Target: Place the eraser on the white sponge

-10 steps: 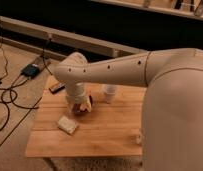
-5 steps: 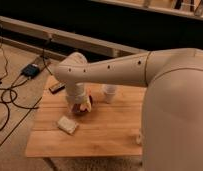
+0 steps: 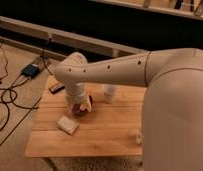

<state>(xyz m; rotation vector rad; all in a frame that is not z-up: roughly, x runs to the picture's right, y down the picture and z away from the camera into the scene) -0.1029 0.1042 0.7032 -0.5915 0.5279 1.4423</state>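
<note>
The white sponge lies flat on the wooden table, front left. My gripper hangs down from the big white arm, just up and right of the sponge, low over the table. Something yellowish and dark sits at its tip; I cannot tell whether that is the eraser. A dark flat object lies at the table's far left edge.
A white cup stands on the table right of the gripper. A small pale object lies near the front right, beside the arm's body. Cables and a dark box lie on the floor to the left.
</note>
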